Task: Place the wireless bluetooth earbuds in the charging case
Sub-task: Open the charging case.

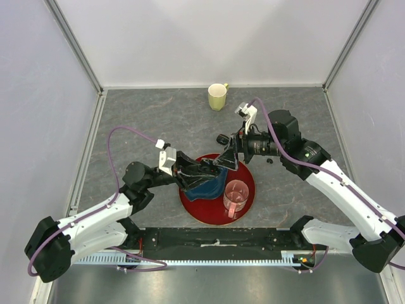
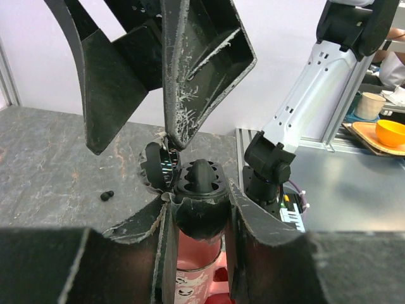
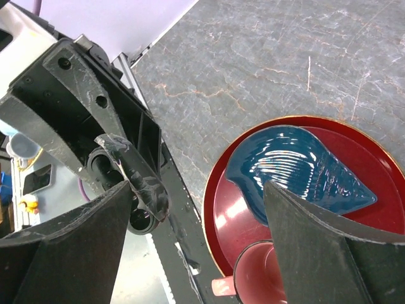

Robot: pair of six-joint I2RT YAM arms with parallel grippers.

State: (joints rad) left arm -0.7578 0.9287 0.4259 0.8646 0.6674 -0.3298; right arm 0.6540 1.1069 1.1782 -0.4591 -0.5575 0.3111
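My left gripper (image 1: 201, 170) is shut on a black charging case (image 2: 197, 215) and holds it above the blue dish. The case's lid (image 2: 158, 168) stands open. A black earbud (image 2: 202, 172) sticks up from the case's wells. My right gripper (image 1: 226, 158) is open and empty, and its fingers (image 2: 190, 69) hang just above the case. Part of the case shows in the right wrist view (image 3: 144, 218), behind the left gripper's finger. Another earbud (image 1: 269, 160) lies on the table right of the plate, and it also shows in the left wrist view (image 2: 107, 196). A second black case (image 1: 223, 139) lies behind the plate.
A red plate (image 1: 248, 190) holds a blue ridged dish (image 3: 304, 171) and a pink cup (image 1: 236, 197). A yellow mug (image 1: 218, 96) stands at the back. White walls enclose the table on three sides.
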